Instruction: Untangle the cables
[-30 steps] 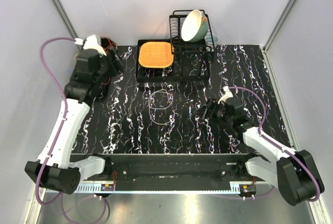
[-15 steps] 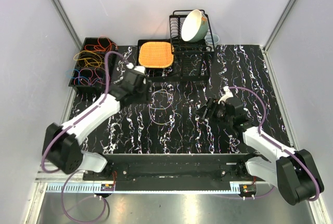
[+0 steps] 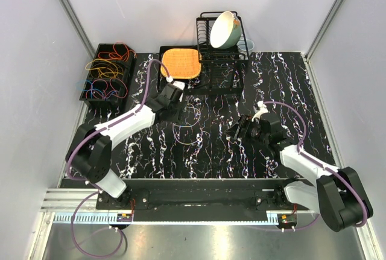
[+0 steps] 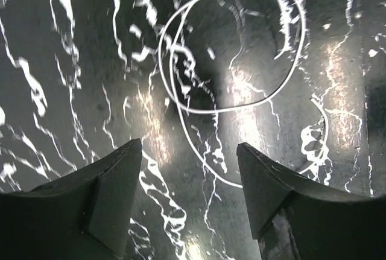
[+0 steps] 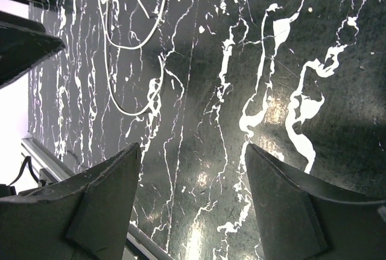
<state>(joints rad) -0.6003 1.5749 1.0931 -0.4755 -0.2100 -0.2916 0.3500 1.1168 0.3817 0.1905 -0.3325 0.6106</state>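
So the left end effector (image 4: 189, 151) hangs spread open right over the pale cable (image 4: 232, 43) in the middle of the tabletop (image 3: 277, 79), probably lining up a pinch. The other cables (image 3: 105, 70) sit heaped in the bin (image 3: 86, 94) at the far left corner. The right end effector (image 5: 192, 151) is released, empty, parked clear.

Most of the cables (image 3: 105, 73) are piled in the black bin (image 3: 89, 73) at the far left corner of the table (image 3: 271, 79). It's a messy heap of thin wire loops, with red ones toward the back, orange and yellow through the middle, and blue plus a bit of purple at the near end, all overlapping each other. Separate from that, a pale loop (image 3: 187, 126) lies flat on the table around the middle, well apart from the bin. Up close it's a thin, whitish wire (image 4: 223, 111) coiled into a couple of overlapping rings, one rounder and one stretched longer toward the near edge (image 5: 129, 49).
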